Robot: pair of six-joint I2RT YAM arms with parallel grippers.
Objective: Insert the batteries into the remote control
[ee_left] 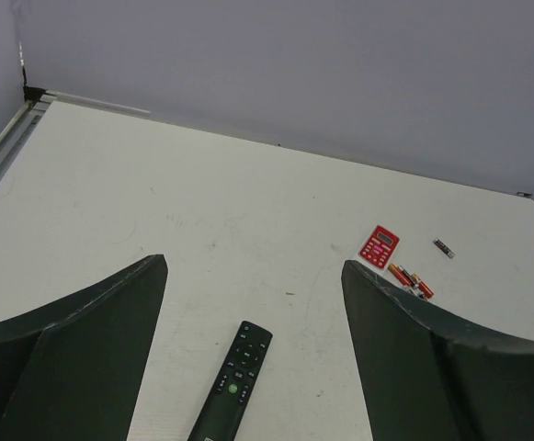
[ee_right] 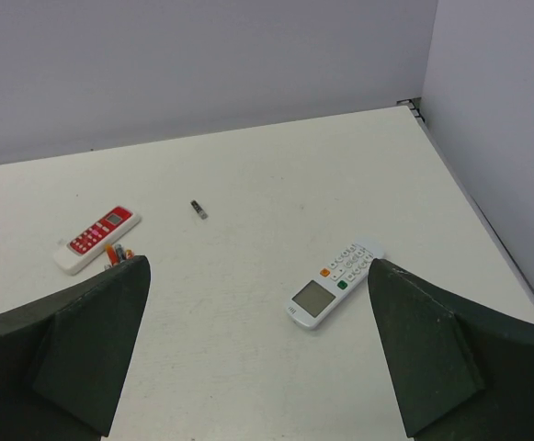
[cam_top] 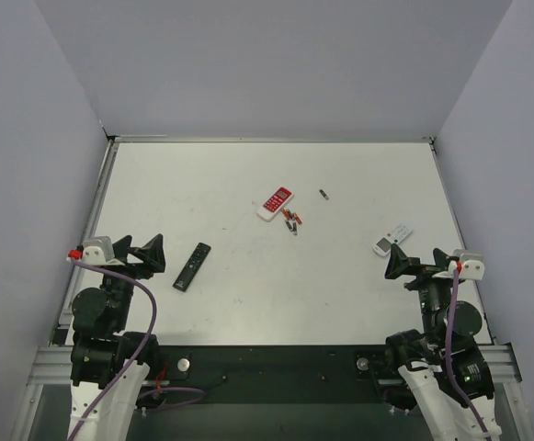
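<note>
The long black remote control (cam_top: 192, 266) lies button side up on the white table at the left; in the left wrist view it (ee_left: 232, 382) lies between my fingers, ahead of them. The reddish-orange batteries (cam_top: 290, 220) lie in a small cluster near the table's middle, also in the left wrist view (ee_left: 411, 281) and partly behind a finger in the right wrist view (ee_right: 114, 253). My left gripper (cam_top: 147, 254) is open and empty, left of the black remote. My right gripper (cam_top: 403, 264) is open and empty at the right.
A red-and-white remote (cam_top: 275, 203) lies beside the batteries. A small white-grey remote (cam_top: 392, 239) lies just ahead of my right gripper. A tiny dark cylinder (cam_top: 323, 194) lies apart, further back. Grey walls enclose the table on three sides.
</note>
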